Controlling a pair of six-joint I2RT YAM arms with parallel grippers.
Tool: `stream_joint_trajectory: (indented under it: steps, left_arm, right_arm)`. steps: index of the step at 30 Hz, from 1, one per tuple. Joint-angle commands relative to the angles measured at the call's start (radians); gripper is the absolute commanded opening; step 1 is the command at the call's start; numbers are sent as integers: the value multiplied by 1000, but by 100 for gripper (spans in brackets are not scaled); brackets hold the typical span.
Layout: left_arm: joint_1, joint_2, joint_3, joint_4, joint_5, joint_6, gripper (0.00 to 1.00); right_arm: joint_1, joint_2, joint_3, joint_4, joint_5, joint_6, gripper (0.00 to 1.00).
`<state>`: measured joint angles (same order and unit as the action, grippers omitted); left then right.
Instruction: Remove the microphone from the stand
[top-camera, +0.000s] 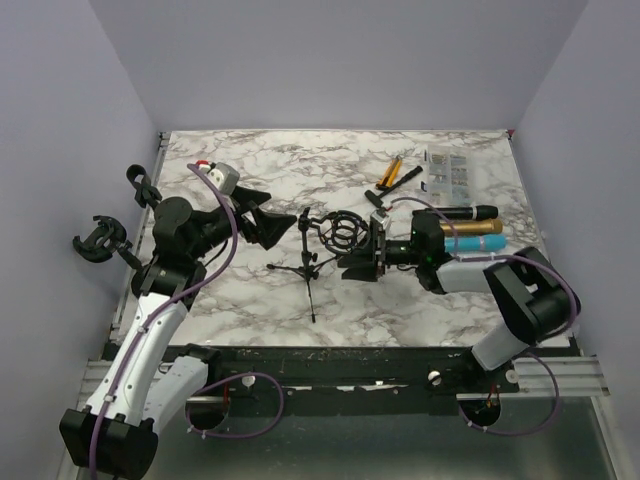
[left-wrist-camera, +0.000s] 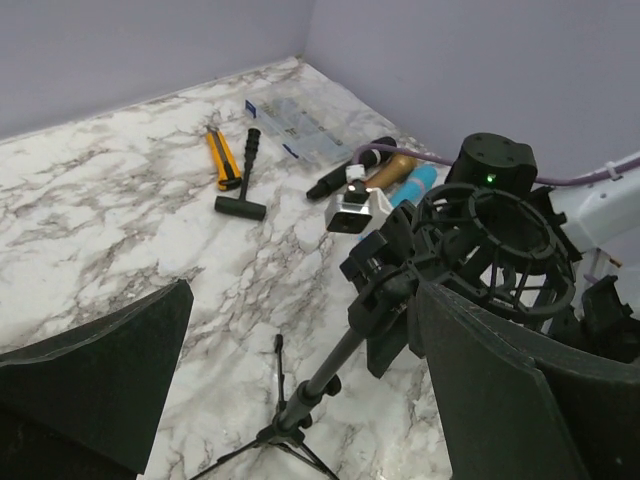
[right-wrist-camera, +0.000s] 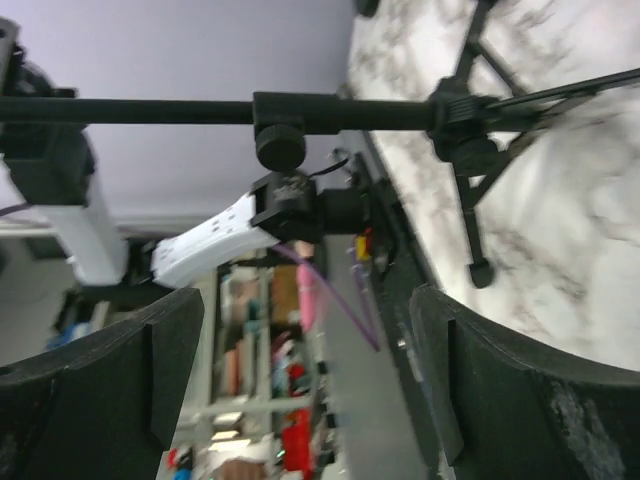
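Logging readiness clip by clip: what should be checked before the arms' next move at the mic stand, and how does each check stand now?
1. Left gripper open and empty: ok.
2. Right gripper open and empty: ok.
3. Stand upright on its tripod: ok.
4. Microphone seated in the shock mount: not ok; the ring looks empty from the left wrist.
5. Right gripper close to the shock mount: ok in the top view.

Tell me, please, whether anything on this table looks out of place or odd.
The stand is upright, but its shock mount looks empty: the left wrist view sees through the ring. Three microphones lie side by side on the table's right. Nothing looks spilled or broken.
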<state>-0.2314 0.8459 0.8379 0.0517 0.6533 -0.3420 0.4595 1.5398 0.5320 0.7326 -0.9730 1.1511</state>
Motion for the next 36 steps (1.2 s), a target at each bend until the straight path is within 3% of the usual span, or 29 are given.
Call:
stream_joint_trajectory:
  steps: [1,5,9,13,18,36]
  left_arm:
    - [-8,-4,-42,77,74,11,99]
    - [-8,-21,-38,42,35,38,98]
    - [-8,-46,-48,37,0,51,98]
    - [-8,-53,-56,58,11,36,98]
    - [-8,-54,-59,71,29,17,98]
    - [-8,-64,-68,85,32,7,98]
  right_arm:
    - [48,169,31,575,-145,361,89]
    - [72,334,79,869,-106,568,83]
    - [108,461,139,979,-60,656,76]
    - [117,501,169,942,-23,631,73]
    - [118,477,194,723,12,486,70]
    - [151,508,251,692,17,483,45]
